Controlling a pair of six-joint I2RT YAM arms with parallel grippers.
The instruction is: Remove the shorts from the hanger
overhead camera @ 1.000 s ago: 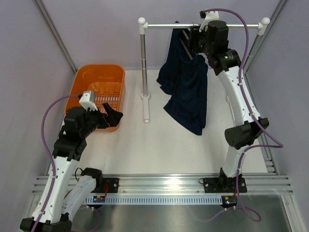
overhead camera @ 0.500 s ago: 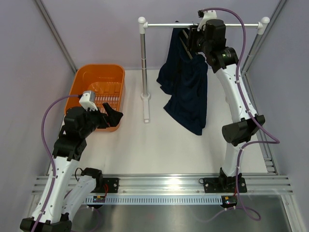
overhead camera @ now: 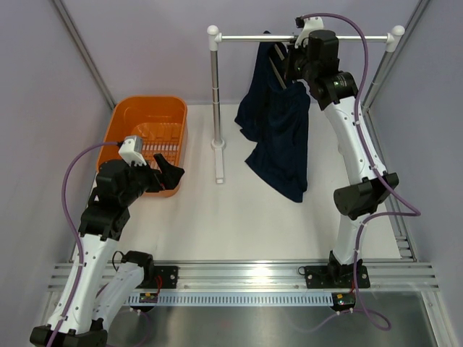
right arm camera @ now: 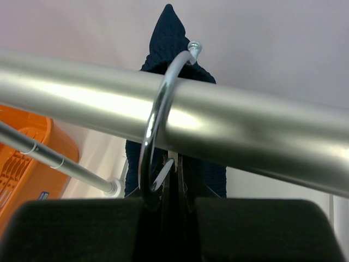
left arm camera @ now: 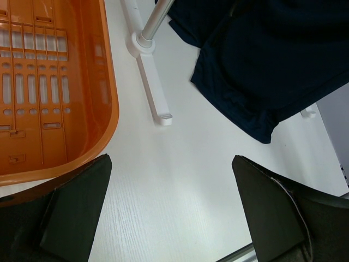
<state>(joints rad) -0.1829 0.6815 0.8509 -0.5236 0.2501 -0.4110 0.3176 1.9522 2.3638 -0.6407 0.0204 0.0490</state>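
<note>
The dark navy shorts (overhead camera: pixel 278 137) hang limp from the hanger (overhead camera: pixel 275 63) on the silver rail (overhead camera: pixel 246 38), their lower edge near the table. My right gripper (overhead camera: pixel 291 66) is up at the rail, shut on the hanger just under its hook. In the right wrist view the wire hook (right arm camera: pixel 158 120) loops over the rail (right arm camera: pixel 245 125), the jaws of my right gripper (right arm camera: pixel 174 202) are pressed together on the hanger's top, and shorts fabric (right arm camera: pixel 169 33) shows behind. My left gripper (overhead camera: pixel 168 173) hovers open by the basket; in its own view this gripper (left arm camera: pixel 172 207) holds nothing, and the shorts (left arm camera: pixel 262 60) lie far ahead.
An orange basket (overhead camera: pixel 116 123) sits at the left, its wall (left arm camera: pixel 106 82) close to my left fingers. The rail stand's post (overhead camera: pixel 215 94) and white foot (left arm camera: pixel 150 82) stand between the basket and the shorts. Grey walls close in on both sides.
My right gripper has stayed at the rail and shut on the hanger's top. The left arm has not moved.
</note>
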